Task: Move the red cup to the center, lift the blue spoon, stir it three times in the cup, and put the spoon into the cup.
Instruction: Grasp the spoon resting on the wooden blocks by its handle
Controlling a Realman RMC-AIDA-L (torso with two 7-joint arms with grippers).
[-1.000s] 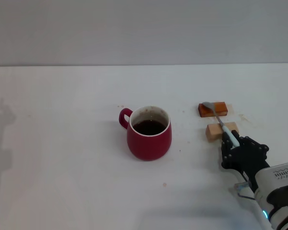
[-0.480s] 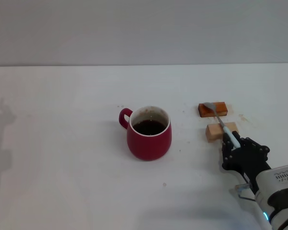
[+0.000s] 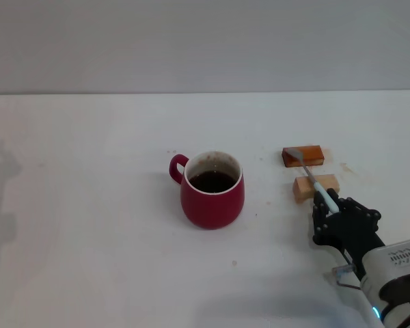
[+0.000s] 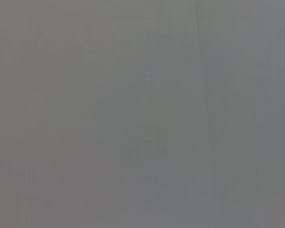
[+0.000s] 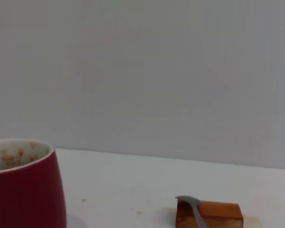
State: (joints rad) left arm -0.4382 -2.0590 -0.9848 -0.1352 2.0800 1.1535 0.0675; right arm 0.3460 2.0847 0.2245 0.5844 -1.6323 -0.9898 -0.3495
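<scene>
Dark red cup [image 3: 212, 189] standing near the middle of the white tabletop [image 3: 89, 205], handle toward the far left, dark liquid inside. Over toward the right edge, blue spoon [image 3: 313, 175] lying across two small blocks: grey bowl on the orange block [image 3: 303, 156], neck over the tan block [image 3: 315, 186] just nearer the front edge, pale blue handle running back into the right gripper [image 3: 328, 205]. Black jaws closed around that handle end, low over the tabletop, well apart from the cup.

From the right wrist: only the cup's red side and stained whitish rim [image 5: 23, 185], plus the orange block [image 5: 209, 214] with the spoon bowl [image 5: 192, 206] resting on it; tan block and own jaws out of sight there. From the left wrist: nothing but flat grey, so left gripper nowhere to be seen. Faint tick marks on the right arm's pale housing [image 3: 403, 256], too small to read.
</scene>
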